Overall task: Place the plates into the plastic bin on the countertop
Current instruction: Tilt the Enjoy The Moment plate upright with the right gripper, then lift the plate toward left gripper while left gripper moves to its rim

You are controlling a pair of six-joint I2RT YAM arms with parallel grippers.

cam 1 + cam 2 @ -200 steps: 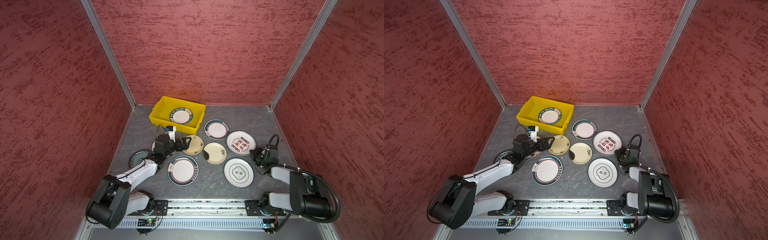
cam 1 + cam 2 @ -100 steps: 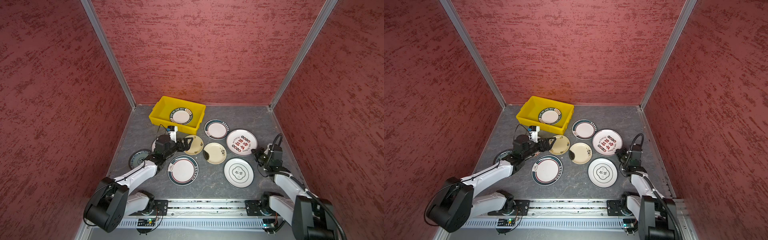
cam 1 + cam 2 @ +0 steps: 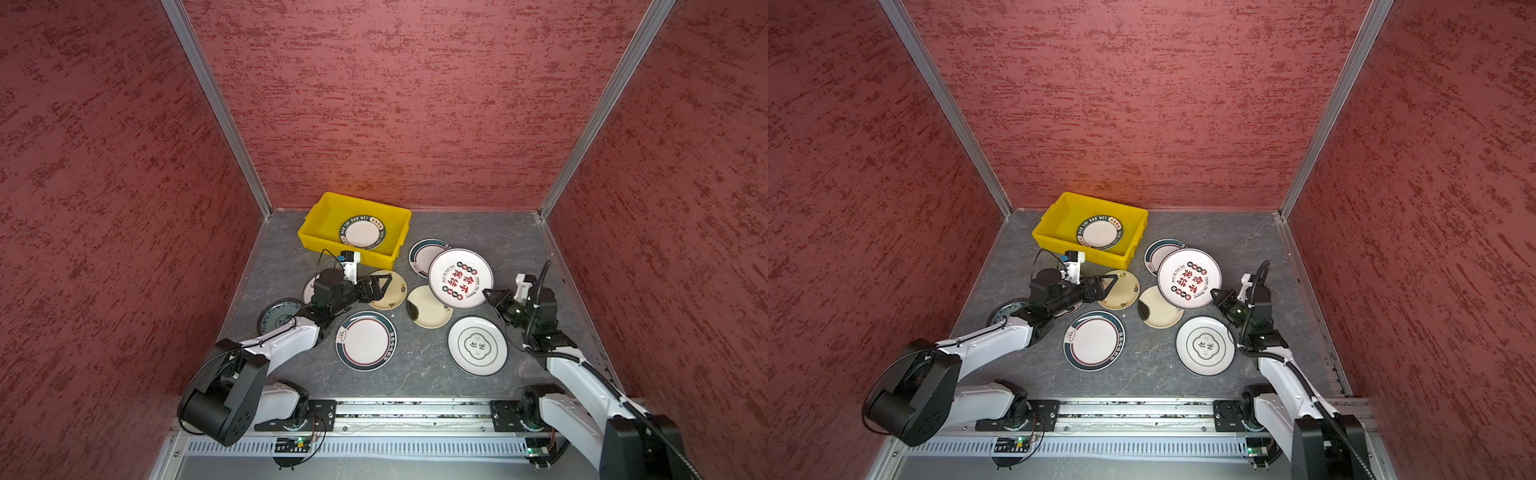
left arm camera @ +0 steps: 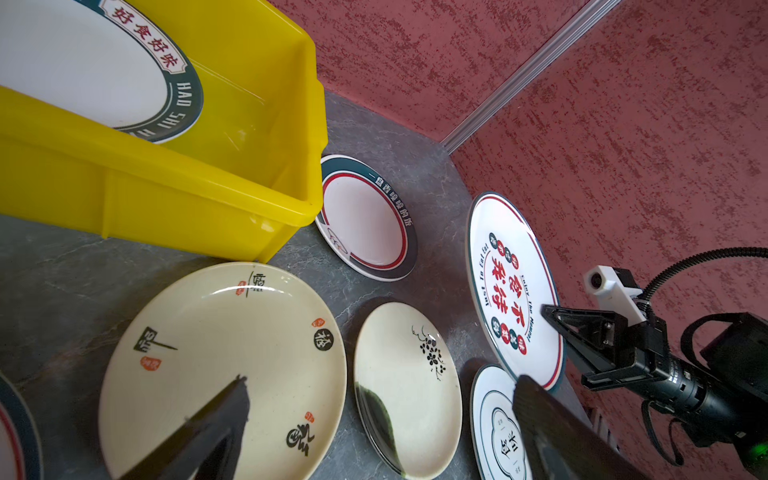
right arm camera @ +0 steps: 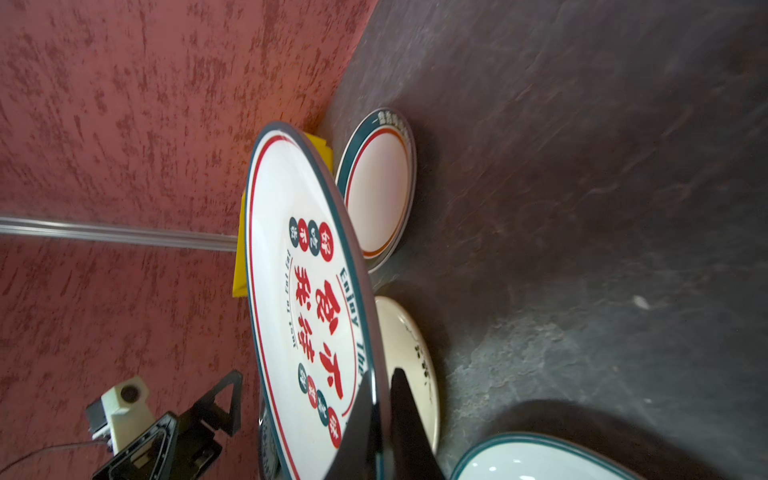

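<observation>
Whereas the countertop (image 3: 478, 232) carried the red-lettered plate (image 3: 459, 278) lying flat a second ago, that plate now hangs tilted above the stone, and in both top views its raised edge overlaps a green-rimmed plate (image 3: 419, 254) and a small cream plate (image 3: 430, 311). I judge the pick-up done, with the carry to the plastic bin (image 3: 322, 220) as the step in hand.

The bin sits at the back of the countertop and holds a single dish, the lettered-rim plate (image 3: 362, 233), lying toward one end. The rest of its yellow floor is bare, so there looks to be room for the next one.

Outside it lie two green-rimmed plates, the small cream plate, the emblem plate (image 3: 478, 345), the character plate (image 3: 392, 297), the blue-patterned plate (image 3: 278, 316), and one more mostly hidden under the left arm (image 3: 291, 336). By my count one plate is in, one is on its way, and most are yet to go.

The right gripper (image 3: 487, 293) pinches the near rim of the red-lettered plate, and the right wrist view shows that rim between its pressed jaws. The left gripper (image 3: 383, 286) hovers over the character plate as it did before, jaws spread wide and holding nothing
</observation>
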